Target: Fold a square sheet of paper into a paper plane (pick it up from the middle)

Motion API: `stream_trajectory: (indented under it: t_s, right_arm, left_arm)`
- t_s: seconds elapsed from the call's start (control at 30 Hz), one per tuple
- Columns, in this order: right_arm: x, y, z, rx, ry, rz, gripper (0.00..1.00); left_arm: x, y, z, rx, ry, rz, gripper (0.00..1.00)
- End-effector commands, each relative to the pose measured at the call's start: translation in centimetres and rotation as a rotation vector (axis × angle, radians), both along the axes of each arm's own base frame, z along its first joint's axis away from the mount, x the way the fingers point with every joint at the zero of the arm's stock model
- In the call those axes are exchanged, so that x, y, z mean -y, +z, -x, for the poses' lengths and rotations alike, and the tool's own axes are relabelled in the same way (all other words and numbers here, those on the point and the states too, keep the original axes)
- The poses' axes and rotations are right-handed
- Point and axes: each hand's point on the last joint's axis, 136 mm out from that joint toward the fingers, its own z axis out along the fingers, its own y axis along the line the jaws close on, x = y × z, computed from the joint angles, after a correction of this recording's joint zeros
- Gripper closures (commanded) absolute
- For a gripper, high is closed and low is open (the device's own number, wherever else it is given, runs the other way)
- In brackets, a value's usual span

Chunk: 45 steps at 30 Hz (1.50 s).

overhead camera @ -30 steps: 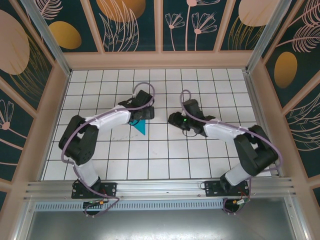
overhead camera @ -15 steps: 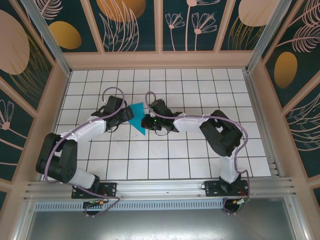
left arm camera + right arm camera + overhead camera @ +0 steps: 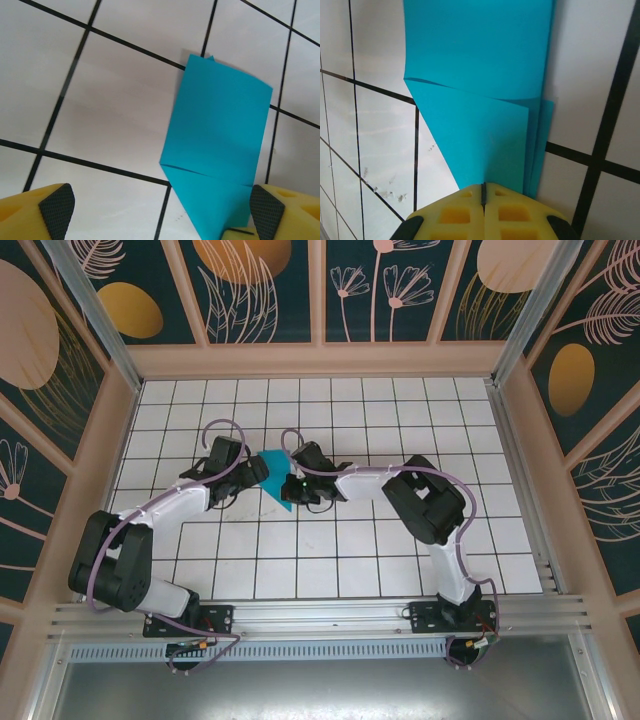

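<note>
Compared with one second ago, the right arm has been brought from the right side of the table [image 3: 400, 570] across to the sheet of paper [image 3: 275, 472], and the left arm has been drawn back to the left. The left gripper [image 3: 247, 475], which was then over the sheet, is now placed just beside its left edge.

In the right wrist view the right gripper [image 3: 483, 196] is seen fully closed, and the near edge of the sheet [image 3: 475, 60] is pinched between its yellow fingers. In the left wrist view the left gripper [image 3: 162, 207] is held wide open and nothing is gripped; the pointed lower part of the sheet [image 3: 220, 125] reaches in beside one pad [image 3: 265, 210], but contact cannot be told.

The sheet is found between the two grippers, left of the table's middle. It is plain teal-blue and already folded: a straight band above, a slanted flap below it that narrows to a point, and several layers shown at one edge.
</note>
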Motion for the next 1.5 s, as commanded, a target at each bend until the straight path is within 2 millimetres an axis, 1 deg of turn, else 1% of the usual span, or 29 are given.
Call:
stream_trajectory:
  t_s: [0.0,0.13,0.2,0.3,0.4,0.47,0.53,0.67,0.73,0.8,0.9,1.07,1.17,1.3,1.47]
  right_arm:
    - [1.5,-1.5,0.3,-0.019,0.034,0.071,0.95]
    - [2.6,-1.7,1.5,0.001,0.123,0.085,0.95]
    - [3.6,-1.9,2.4,0.020,0.197,0.087,0.95]
    - [5.5,-1.9,3.8,0.058,0.292,0.089,0.95]
    - [7.1,-1.3,4.5,0.090,0.349,0.060,0.95]
    - [7.4,-0.3,4.9,0.105,0.388,0.018,0.94]
    - [7.2,1.3,4.7,0.140,0.394,-0.003,0.94]
    - [6.6,5.1,3.3,0.188,0.298,-0.070,0.91]
    - [6.7,6.1,2.3,0.183,0.205,-0.074,0.89]
    - [6.7,6.4,1.6,0.163,0.120,-0.085,0.89]
    - [6.4,6.0,0.9,0.136,0.034,-0.071,0.89]
    - [4.4,5.5,0.9,0.095,0.016,-0.095,0.89]
    - [3.9,4.7,0.8,0.072,0.002,-0.087,0.89]
    - [4.3,3.0,0.4,0.048,-0.028,-0.050,0.89]
    - [5.5,1.7,-0.2,0.028,-0.073,-0.041,0.88]
  left_arm:
    - [0.9,1.1,0.0,0.043,-0.035,0.067,0.07]
    - [1.8,1.8,0.4,0.059,-0.069,0.117,0.08]
    - [2.4,2.0,0.8,0.062,-0.095,0.154,0.12]
    - [4.0,2.2,1.5,0.061,-0.157,0.241,0.25]
    - [5.6,2.2,2.3,0.048,-0.218,0.330,0.43]
    - [6.3,2.0,2.7,0.038,-0.240,0.375,0.52]
    - [6.9,1.5,3.0,0.020,-0.251,0.397,0.55]
    - [6.8,0.4,3.6,-0.012,-0.219,0.404,0.56]
    - [6.8,0.0,3.8,-0.022,-0.196,0.422,0.54]
    - [6.8,-0.3,4.0,-0.027,-0.171,0.441,0.50]
    - [7.0,-0.6,4.3,-0.038,-0.142,0.466,0.46]
    - [7.5,-0.7,4.6,-0.040,-0.133,0.479,0.42]
    - [7.7,-0.9,4.7,-0.040,-0.127,0.483,0.39]
    - [8.3,-1.2,5.0,-0.060,-0.134,0.499,0.37]
    - [8.8,-1.7,5.6,-0.086,-0.120,0.539,0.35]
